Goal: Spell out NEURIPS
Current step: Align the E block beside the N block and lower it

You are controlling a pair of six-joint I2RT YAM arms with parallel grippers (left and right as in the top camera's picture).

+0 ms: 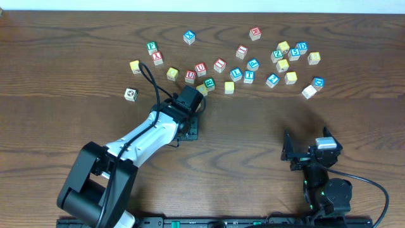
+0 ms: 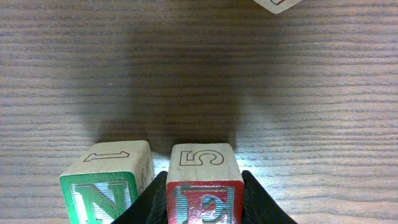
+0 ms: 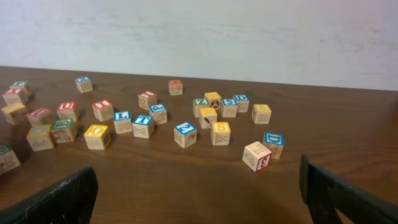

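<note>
While the left gripper clamps the E cube beside the N cube, the right gripper gapes empty; five further letters apparently await placement.

Overhead: fixed, looking straight down on the whole table. Left wrist: very close and low, N cube and E cube fill its near edge. Right wrist: low at near right, facing the far cube scatter, shared with overhead.

Cube lettering, left wrist view
We read N, with 1 on top, on the green cube; E, with 5 on top, on the red cube.
</note>
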